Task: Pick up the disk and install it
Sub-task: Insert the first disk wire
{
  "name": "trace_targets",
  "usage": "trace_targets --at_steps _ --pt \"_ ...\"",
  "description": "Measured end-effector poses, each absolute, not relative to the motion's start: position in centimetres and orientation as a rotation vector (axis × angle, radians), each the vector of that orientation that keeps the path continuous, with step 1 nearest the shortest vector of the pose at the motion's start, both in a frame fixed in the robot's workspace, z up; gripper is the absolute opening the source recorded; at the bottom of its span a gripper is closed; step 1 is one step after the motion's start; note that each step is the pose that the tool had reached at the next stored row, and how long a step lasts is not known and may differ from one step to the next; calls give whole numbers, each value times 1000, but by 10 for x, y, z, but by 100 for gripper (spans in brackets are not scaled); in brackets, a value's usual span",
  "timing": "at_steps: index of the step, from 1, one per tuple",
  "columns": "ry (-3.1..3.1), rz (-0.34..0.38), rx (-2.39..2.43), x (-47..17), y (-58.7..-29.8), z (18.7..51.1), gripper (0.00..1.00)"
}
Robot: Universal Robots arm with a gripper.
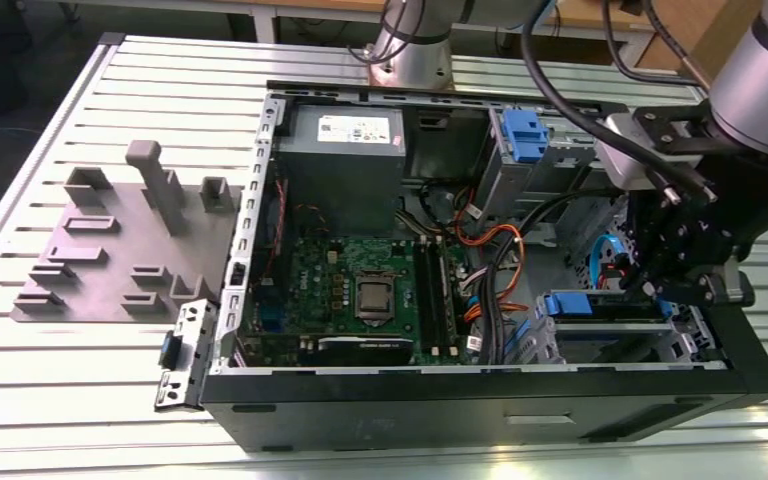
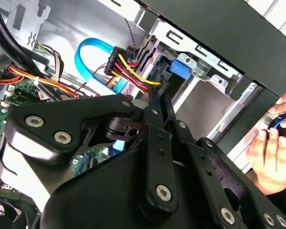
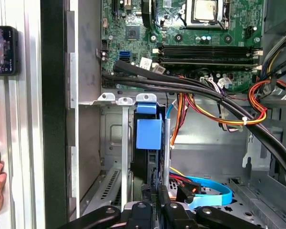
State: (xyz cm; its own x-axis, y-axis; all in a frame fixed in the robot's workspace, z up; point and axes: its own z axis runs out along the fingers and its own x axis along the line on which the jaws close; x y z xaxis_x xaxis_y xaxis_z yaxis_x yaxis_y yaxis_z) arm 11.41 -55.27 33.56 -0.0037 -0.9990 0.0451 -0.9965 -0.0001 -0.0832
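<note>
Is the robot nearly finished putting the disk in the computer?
Nearly, it looks. The disk, with its blue bracket, already stands in the drive bay of the open computer case. The gripper hovers right above it, inside the case. Whether the disk is pushed fully home cannot be told.

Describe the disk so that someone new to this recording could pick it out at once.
Find the open computer case on the slatted table; at the exterior view's right, below the gripper, sits a drive cage. The disk stands in it, showing a blue plastic bracket along its edge. Another blue piece lies beyond it, beside the grey power-supply box.
</note>
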Motion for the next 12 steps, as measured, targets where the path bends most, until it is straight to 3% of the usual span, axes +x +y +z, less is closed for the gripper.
trace_targets --at_steps 12 --pt "2187 -173 -2181 108 -552 334 16"
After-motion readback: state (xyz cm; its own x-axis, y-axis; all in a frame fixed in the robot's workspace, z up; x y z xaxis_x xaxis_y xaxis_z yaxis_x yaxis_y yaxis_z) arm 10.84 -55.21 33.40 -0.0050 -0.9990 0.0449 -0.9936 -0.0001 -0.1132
